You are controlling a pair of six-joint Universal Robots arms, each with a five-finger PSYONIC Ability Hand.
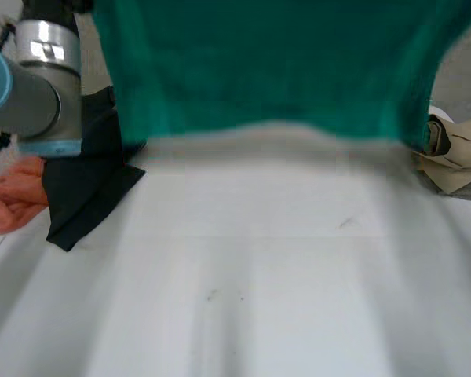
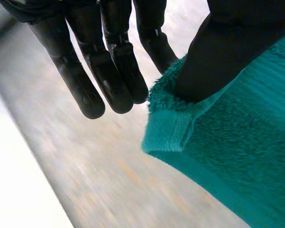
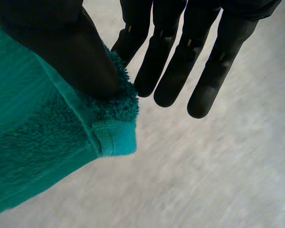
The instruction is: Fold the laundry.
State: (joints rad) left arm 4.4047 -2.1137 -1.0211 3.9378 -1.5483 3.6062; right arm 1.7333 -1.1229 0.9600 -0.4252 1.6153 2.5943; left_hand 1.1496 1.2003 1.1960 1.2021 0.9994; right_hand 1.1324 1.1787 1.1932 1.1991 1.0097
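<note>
Teal terry towel (image 1: 275,63) held spread above the white surface (image 1: 259,275), one corner in each hand.

The towel hangs broadside to the head view, its long axis running from side to side and its lower hem about level, clear of the surface; its upper part is cut off and the hem is blurred. The left hand (image 2: 114,66) pinches one hemmed corner between its thumb and a finger, with the other fingers straight beside it. The right hand (image 3: 166,66) pinches the opposite corner in the same way. Beneath the grey left arm (image 1: 31,78) lies a crumpled black cloth (image 1: 82,188), partly hidden by it, with a salmon-orange cloth (image 1: 12,200) just beside. A beige bundle of cloth (image 1: 455,157) lies at the far right edge.
</note>
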